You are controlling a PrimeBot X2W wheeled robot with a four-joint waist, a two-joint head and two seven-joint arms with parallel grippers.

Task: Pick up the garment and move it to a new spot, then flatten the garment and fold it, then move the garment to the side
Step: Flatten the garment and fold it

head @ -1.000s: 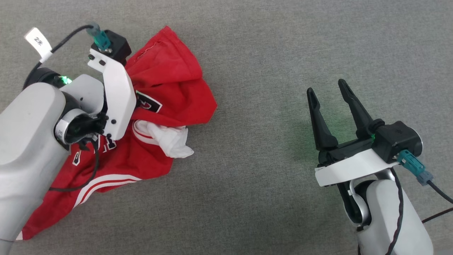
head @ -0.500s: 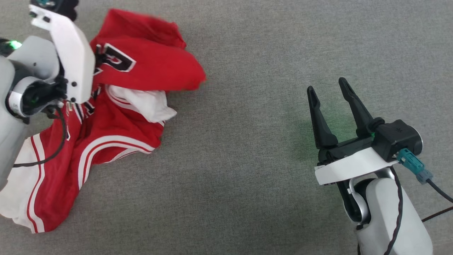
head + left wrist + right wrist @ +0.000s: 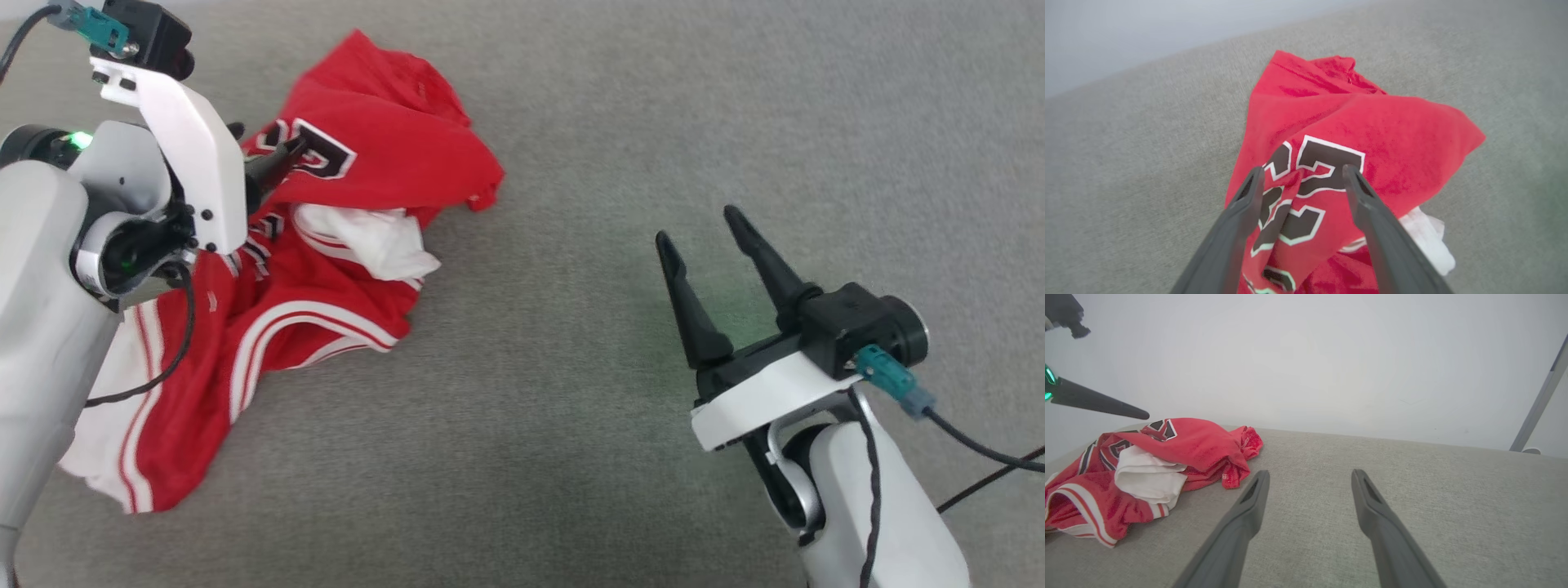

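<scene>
Both spread wide: left tool (image 3: 1303, 169) over garment (image 3: 1392, 130), right tool (image 3: 1310, 473) apart.

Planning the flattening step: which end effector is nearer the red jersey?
Left. The left end effector is just above the jersey, over its lettering; the right end effector is well clear, off to its right.

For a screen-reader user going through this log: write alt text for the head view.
A crumpled red jersey with white sleeves and black lettering lies at the left of a grey fabric surface, the robot's left gripper open over its lettered fold. The right gripper, also open and empty, hovers over bare surface at the lower right.
</scene>
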